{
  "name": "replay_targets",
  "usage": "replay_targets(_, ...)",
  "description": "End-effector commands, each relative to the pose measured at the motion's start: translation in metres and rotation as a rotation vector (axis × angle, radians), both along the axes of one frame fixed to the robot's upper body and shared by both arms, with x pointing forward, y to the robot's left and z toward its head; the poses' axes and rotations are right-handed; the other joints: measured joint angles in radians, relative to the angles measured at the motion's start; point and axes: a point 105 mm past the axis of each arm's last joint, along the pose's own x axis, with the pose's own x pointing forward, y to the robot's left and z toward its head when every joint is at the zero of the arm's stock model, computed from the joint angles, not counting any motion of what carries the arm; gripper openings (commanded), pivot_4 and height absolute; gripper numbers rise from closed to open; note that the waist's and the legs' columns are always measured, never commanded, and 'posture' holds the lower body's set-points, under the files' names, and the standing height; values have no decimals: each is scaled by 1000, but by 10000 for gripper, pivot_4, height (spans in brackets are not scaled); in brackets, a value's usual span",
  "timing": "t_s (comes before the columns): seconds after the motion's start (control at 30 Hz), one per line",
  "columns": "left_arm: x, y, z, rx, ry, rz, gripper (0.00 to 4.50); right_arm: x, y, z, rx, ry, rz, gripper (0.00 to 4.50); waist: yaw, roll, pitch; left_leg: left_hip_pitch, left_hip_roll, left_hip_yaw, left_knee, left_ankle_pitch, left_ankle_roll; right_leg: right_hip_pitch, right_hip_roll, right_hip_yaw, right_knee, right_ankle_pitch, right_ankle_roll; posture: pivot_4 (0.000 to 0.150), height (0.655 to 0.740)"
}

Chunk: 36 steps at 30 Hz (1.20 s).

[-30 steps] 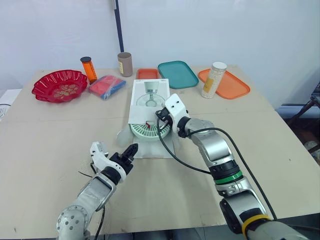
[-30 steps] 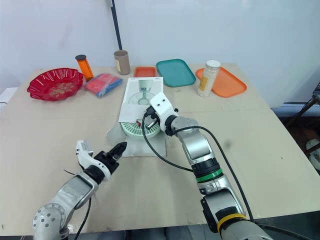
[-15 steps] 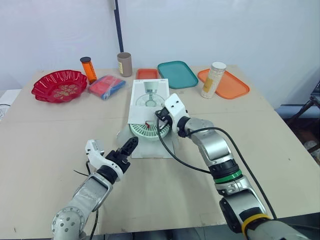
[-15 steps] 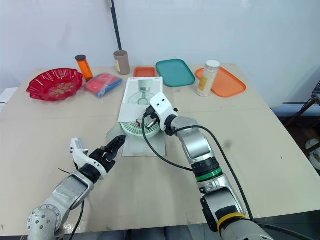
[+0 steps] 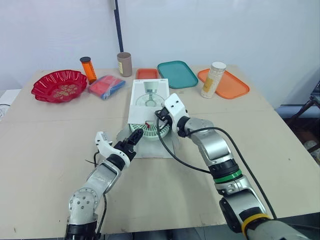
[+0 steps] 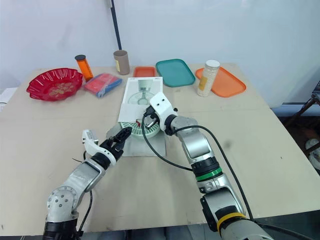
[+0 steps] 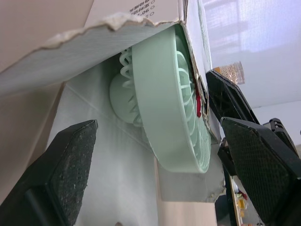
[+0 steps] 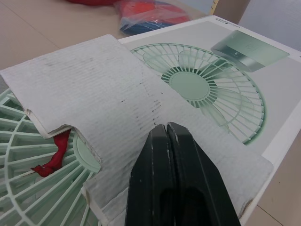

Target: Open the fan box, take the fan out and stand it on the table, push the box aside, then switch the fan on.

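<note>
1. The fan box (image 5: 149, 96) lies flat at the middle of the table (image 5: 45, 140), printed face up. Its near end is open, and a torn cardboard flap (image 8: 108, 89) is raised there.
2. The fan (image 5: 146, 131) lies flat with its grille up, partway out of the open end. The rear part is under the flap (a red tag (image 8: 52, 161) sits on the grille beside the flap's edge).
3. The right gripper (image 5: 159, 116) is over the box mouth. Its fingers (image 8: 155, 179) are pressed together, with the tips resting on the flap.
4. The left gripper (image 5: 132, 141) is at the fan's near-left rim with its fingers (image 7: 70, 160) spread wide. In the left wrist view the green rim lies between them.
5. Along the far side of the table:
   - a red bowl (image 5: 58, 86)
   - an orange bottle (image 5: 88, 69)
   - a blue-and-red packet (image 5: 106, 86)
   - a brown cup (image 5: 125, 64)
   - a teal tray (image 5: 178, 74)
   - a white jar (image 5: 214, 80) standing beside an orange tray (image 5: 235, 86)
</note>
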Motion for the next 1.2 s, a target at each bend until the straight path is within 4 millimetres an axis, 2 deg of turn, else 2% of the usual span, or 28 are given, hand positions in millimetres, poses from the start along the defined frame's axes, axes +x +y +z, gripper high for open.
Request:
replay_targets(0.03, 3, 0, 6, 5, -35, 11, 44547, -2, -1, -23, -34, 84, -13, 0, 0, 0, 0, 0, 0, 0, 0, 0, 0, 0, 0, 0, 0, 0, 0, 1500, 7400)
replay_targets(0.23, 6, -1, 3, 17, -42, 11, 44547, -2, 1, -22, -27, 81, -15, 0, 0, 0, 0, 0, 0, 0, 0, 0, 0, 0, 0, 0, 0, 0, 0, 1500, 7400)
replay_targets(0.27, 8, -2, 4, 14, -46, 13, 39397, -2, 1, -22, -27, 81, -16, 0, 0, 0, 0, 0, 0, 0, 0, 0, 0, 0, 0, 0, 0, 0, 0, 1500, 7400)
replay_targets(0.3, 9, -2, 4, 13, -49, 15, 38422, -2, 0, -23, -27, 81, -16, 0, 0, 0, 0, 0, 0, 0, 0, 0, 0, 0, 0, 0, 0, 0, 0, 1500, 7400)
replay_targets(0.37, 12, -4, 4, 9, -54, 17, 30650, -2, 0, -23, -27, 81, -17, 0, 0, 0, 0, 0, 0, 0, 0, 0, 0, 0, 0, 0, 0, 0, 0, 1500, 7400)
replay_targets(0.7, 18, -7, 4, -2, -66, 18, 30650, -3, -3, -23, -26, 80, -27, 0, 0, 0, 0, 0, 0, 0, 0, 0, 0, 0, 0, 0, 0, 0, 0, 1500, 7400)
replay_targets(0.73, 18, -7, 4, -5, -67, 18, 26532, -3, -3, -23, -26, 81, -27, 0, 0, 0, 0, 0, 0, 0, 0, 0, 0, 0, 0, 0, 0, 0, 0, 1500, 7400)
replay_targets(0.77, 18, -7, 4, -9, -68, 19, 25428, -3, -3, -23, -27, 81, -27, 0, 0, 0, 0, 0, 0, 0, 0, 0, 0, 0, 0, 0, 0, 0, 0, 1500, 7400)
replay_targets(0.87, 18, -8, 4, -13, -67, 19, 15800, -3, -2, -23, -27, 80, -27, 0, 0, 0, 0, 0, 0, 0, 0, 0, 0, 0, 0, 0, 0, 0, 0, 1500, 7400)
replay_targets(0.9, 17, -8, 4, -12, -66, 19, 14682, -3, -2, -23, -27, 80, -27, 0, 0, 0, 0, 0, 0, 0, 0, 0, 0, 0, 0, 0, 0, 0, 0, 1500, 7400)
replay_targets(1.2, 10, -7, 1, -13, -52, 8, 14211, -4, -1, -23, -30, 83, -24, 0, 0, 0, 0, 0, 0, 0, 0, 0, 0, 0, 0, 0, 0, 0, 1, 1500, 7400)
